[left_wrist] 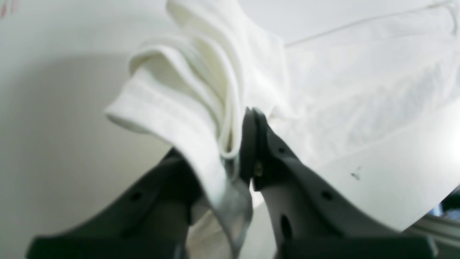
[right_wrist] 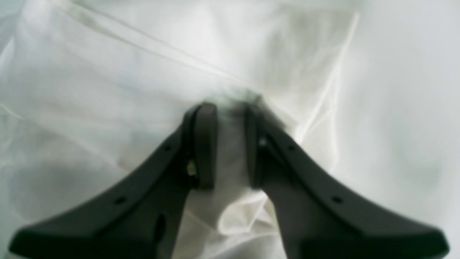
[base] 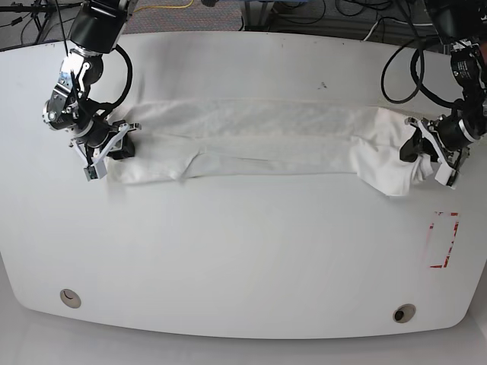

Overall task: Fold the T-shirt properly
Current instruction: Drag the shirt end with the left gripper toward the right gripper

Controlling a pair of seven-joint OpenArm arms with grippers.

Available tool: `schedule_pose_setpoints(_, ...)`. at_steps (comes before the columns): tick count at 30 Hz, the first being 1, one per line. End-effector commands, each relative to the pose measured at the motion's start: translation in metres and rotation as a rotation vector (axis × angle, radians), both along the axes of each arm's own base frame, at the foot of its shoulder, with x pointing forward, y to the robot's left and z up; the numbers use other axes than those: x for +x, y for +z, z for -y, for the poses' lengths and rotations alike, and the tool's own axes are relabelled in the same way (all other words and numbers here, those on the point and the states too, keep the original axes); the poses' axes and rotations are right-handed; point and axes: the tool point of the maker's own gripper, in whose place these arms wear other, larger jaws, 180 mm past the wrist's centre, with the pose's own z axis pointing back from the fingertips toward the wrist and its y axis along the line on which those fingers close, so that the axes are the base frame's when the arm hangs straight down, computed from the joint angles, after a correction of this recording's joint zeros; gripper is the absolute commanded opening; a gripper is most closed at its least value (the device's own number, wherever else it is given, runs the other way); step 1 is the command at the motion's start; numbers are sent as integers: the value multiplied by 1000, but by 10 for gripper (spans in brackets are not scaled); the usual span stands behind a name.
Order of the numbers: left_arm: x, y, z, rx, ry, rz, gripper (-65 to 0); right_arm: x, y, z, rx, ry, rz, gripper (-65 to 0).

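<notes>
The white T-shirt (base: 251, 141) lies folded into a long band across the far half of the table, with no print showing. In the base view my left gripper (base: 415, 148) is at the band's right end, shut on a lifted bunch of cloth. The left wrist view shows several hem layers (left_wrist: 169, 108) pinched against the dark finger (left_wrist: 251, 144). At the band's left end my right gripper (base: 122, 144) holds the cloth. In the right wrist view, the right gripper (right_wrist: 230, 118) has white cloth (right_wrist: 230, 151) filling the narrow gap between its jaws.
The white table (base: 243, 251) has a red rectangle mark (base: 443, 239) at the right front. Two round holes (base: 70, 297) (base: 404, 312) sit near its front edge. Cables (base: 335, 15) run along the back behind the table.
</notes>
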Motion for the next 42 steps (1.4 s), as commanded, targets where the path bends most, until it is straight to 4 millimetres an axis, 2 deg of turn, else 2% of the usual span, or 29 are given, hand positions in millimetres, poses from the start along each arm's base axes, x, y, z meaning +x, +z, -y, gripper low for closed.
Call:
schedule_pose_setpoints(1,8,24,14,17,-54,81,-612,-19,-16,8,-58,8,-111,-512)
schedule_pose_setpoints(5,9,35,37,30,-119,121,-612,-20,-16,8,-58,8,-113,-512)
schedule_pose_setpoints(8,6,36,54,34,-161,115,-612,-20,-16,8,-57,8,-112,-512)
schedule_pose_setpoints(11,12,42,73,19,-192,138,-611,-20,-16,8,-58,8,-113,-512)
schedule_pose_setpoints(21,20,40,113,-42,-233,116,-608,-20,-16,8,-55,8,-113,-512)
schedule_pose_setpoints(30,15,36,158,-123,-305,104,-608,-19,-16,6,-50,7,-109,-512)
schedule_pose_setpoints(42,11,36,182,-165,-344,104,-604,-20,-16,6,-50,7,-111,-512)
